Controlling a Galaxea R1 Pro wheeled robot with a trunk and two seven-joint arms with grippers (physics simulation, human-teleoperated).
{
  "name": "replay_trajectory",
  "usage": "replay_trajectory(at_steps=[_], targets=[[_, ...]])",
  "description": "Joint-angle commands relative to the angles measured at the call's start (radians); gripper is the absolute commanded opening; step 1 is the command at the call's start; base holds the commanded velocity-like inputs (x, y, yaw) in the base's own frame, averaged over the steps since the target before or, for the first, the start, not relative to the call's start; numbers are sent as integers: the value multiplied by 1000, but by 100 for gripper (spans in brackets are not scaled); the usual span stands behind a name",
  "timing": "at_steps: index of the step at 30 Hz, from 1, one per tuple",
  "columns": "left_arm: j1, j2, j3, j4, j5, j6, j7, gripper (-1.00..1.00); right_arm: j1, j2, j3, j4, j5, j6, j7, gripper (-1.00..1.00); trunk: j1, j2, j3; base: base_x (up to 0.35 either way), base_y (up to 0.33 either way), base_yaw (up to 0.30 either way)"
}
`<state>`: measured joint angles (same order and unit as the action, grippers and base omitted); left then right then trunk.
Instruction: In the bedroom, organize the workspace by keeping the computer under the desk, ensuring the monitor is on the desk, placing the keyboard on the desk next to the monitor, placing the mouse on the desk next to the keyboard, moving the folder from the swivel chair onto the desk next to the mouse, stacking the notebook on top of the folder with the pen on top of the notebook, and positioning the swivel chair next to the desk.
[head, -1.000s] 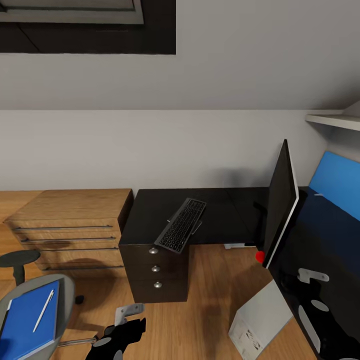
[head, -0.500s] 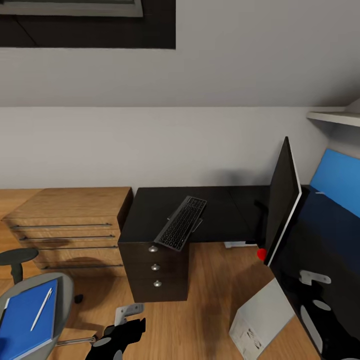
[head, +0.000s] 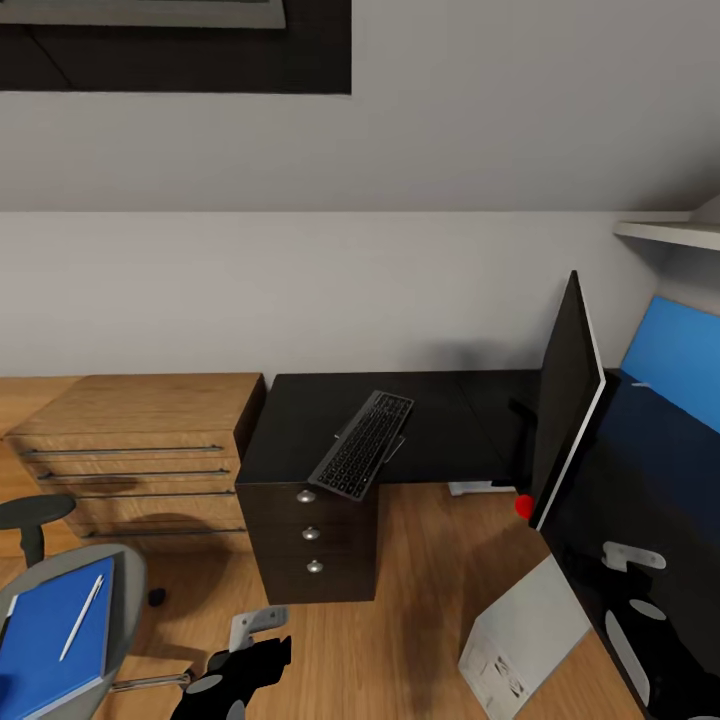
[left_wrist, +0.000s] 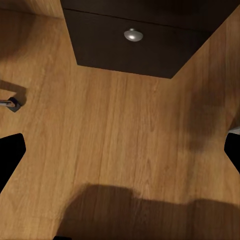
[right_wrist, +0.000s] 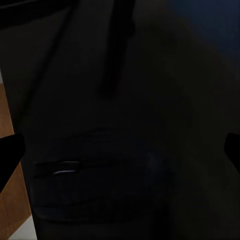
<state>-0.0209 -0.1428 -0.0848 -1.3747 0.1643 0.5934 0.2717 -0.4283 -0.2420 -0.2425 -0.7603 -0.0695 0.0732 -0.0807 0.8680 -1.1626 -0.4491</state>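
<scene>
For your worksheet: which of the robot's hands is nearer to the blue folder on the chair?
Left. The left hand hangs just beside the folder on the chair; the right hand is far across, by the monitor.

A black desk (head: 440, 425) with three drawers stands by the wall, a keyboard (head: 362, 445) hangs over its front edge, a big black monitor (head: 562, 400) stands to the right, a white computer (head: 525, 635) sits on the floor, and a pen (head: 80, 617) lies on a blue folder (head: 50, 635) on the chair (head: 125, 580).
</scene>
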Motion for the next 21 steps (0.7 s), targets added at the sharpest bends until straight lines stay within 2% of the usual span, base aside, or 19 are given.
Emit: replay_trajectory(at_steps=[1,9,13,18,21], targets=[[-1,0,-1,-1,11,3,9,100,0,0,2,-2,-7,5,-4,100,0,-1,-1,0,0,0],[-1,0,-1,0,11,2,9,100,0,0,2,-2,-7,6,-3,100,27,-50,-23,0,0,0],[-1,0,-1,0,11,3,9,100,0,0,3,-2,-7,7,-1,100,27,-50,-23,0,0,0],[-1,0,-1,0,10,3,10,100,0,0,3,-2,-7,7,-1,100,46,-85,-39,0,0,0],[-1,0,-2,0,11,2,10,100,0,0,4,-2,-7,6,-1,100,46,-85,-39,0,0,0]])
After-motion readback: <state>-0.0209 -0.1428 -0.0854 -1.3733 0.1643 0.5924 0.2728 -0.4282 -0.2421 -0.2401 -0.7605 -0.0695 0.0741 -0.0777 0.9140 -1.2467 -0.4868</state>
